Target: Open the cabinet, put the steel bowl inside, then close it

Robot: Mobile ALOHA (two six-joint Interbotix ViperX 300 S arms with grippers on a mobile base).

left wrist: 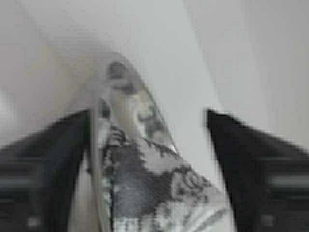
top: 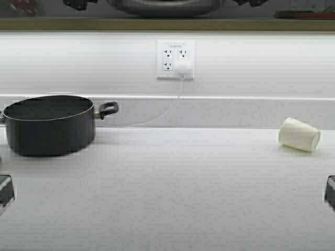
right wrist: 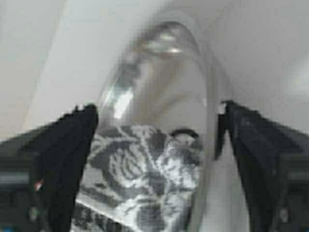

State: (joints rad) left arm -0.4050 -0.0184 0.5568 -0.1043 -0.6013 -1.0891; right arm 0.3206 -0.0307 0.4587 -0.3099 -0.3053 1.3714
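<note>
Two sets of my fingers are open and have let go of the steel bowl (top: 166, 6) on the cabinet (top: 167, 24) shelf, its underside showing at the top edge of the high view. My left fingers (left wrist: 53, 159) stand either side of its rolled rim; my right fingers (right wrist: 63, 154) straddle the bowl (right wrist: 159, 121) likewise. Below, the pale speckled bench (top: 172, 193) carries a black pot (top: 49, 124) at the left and a paper cup (top: 299, 135) tipped on its side at the right. A wall outlet (top: 176, 59) with a white cord sits on the backsplash.
</note>
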